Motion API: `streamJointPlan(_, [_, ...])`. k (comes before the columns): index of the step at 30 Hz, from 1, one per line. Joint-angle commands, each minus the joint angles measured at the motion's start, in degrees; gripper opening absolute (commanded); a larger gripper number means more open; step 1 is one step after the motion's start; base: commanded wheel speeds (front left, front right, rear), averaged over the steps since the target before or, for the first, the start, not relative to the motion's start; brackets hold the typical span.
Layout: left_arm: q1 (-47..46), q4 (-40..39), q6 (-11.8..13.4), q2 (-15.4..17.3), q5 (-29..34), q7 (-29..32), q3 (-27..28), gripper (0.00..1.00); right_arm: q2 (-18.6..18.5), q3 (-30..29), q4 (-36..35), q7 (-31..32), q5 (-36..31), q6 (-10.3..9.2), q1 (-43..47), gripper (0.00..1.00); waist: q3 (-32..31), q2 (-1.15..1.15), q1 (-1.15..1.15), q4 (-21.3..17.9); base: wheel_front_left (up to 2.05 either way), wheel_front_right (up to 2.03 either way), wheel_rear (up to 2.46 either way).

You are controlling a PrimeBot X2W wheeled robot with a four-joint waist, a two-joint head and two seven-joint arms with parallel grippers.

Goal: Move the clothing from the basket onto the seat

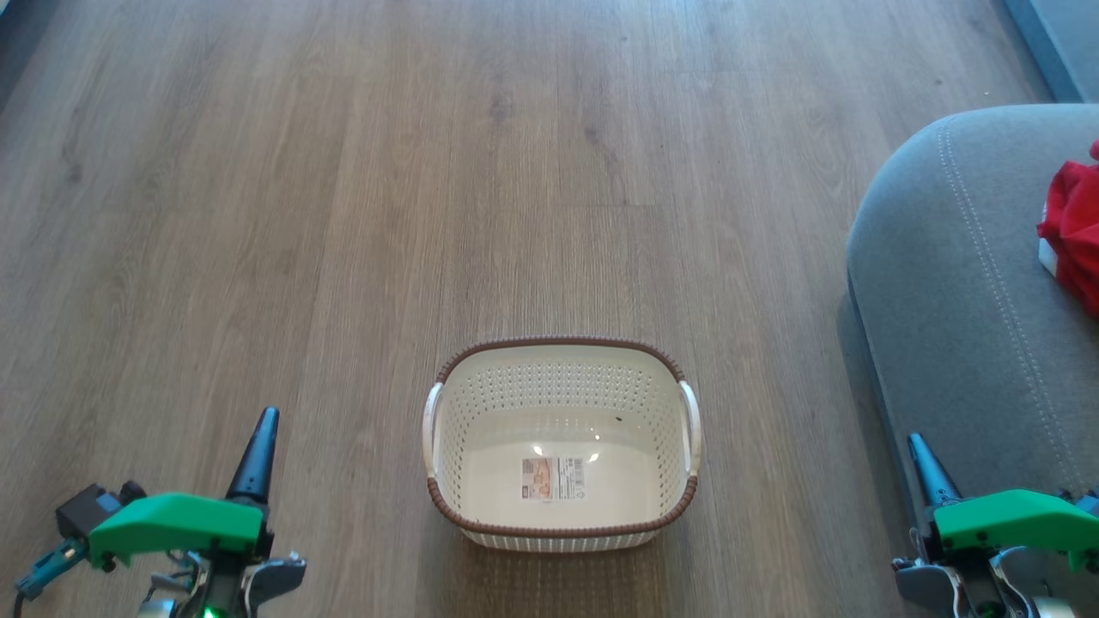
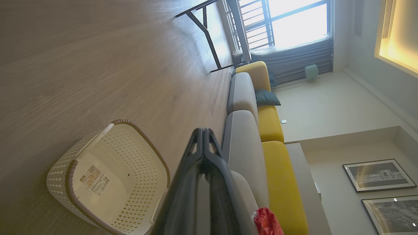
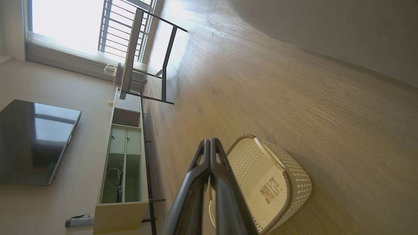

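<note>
two grippers, both closed tight and holding nothing: your left gripper (image 1: 265,422) sits low on the left, your right gripper (image 1: 917,445) low on the right, just beside the grey seat (image 1: 944,283). the red clothing (image 1: 1073,227) lies on that seat. the laundry basket (image 1: 558,386) stands on the wooden floor (image 1: 343,172) between the grippers, its label sticker (image 1: 554,478) in plain sight.

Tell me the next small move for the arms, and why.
Probably nothing more than parking. The basket holds just its label sticker, and the red clothing already lies on the grey seat. The left gripper and right gripper are shut on nothing, either side of the basket, so I would settle both arms at rest rather than reach in.
</note>
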Motion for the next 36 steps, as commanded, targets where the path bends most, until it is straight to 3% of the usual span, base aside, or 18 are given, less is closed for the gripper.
streamJointPlan(1, [-3.5, -2.2, -0.6, 0.1, -1.5, 0.6, 2.4, 0.0, -0.7, 0.7, -1.7, 0.6, 2.1, 0.3, -3.0, 0.0, 0.0, 0.0, 0.0, -0.1, 0.0, 0.0, 0.0])
streamJointPlan(31, [-4.8, -2.8, -0.9, -2.4, -16.1, 5.5, 7.8, 0.0, -0.9, 0.8, -1.7, 5.4, 22.1, 0.4, -6.1, 0.0, -0.5, 0.0, 0.0, -1.7, 0.0, 0.0, 0.0])
streamJointPlan(36, [-4.8, -2.8, -0.9, -2.4, -16.2, 5.6, 7.9, 0.0, -0.9, 0.8, -1.7, 5.4, 22.3, 0.4, -6.1, 0.0, -0.5, 0.0, 0.0, -1.7, 0.0, 0.0, 0.0])
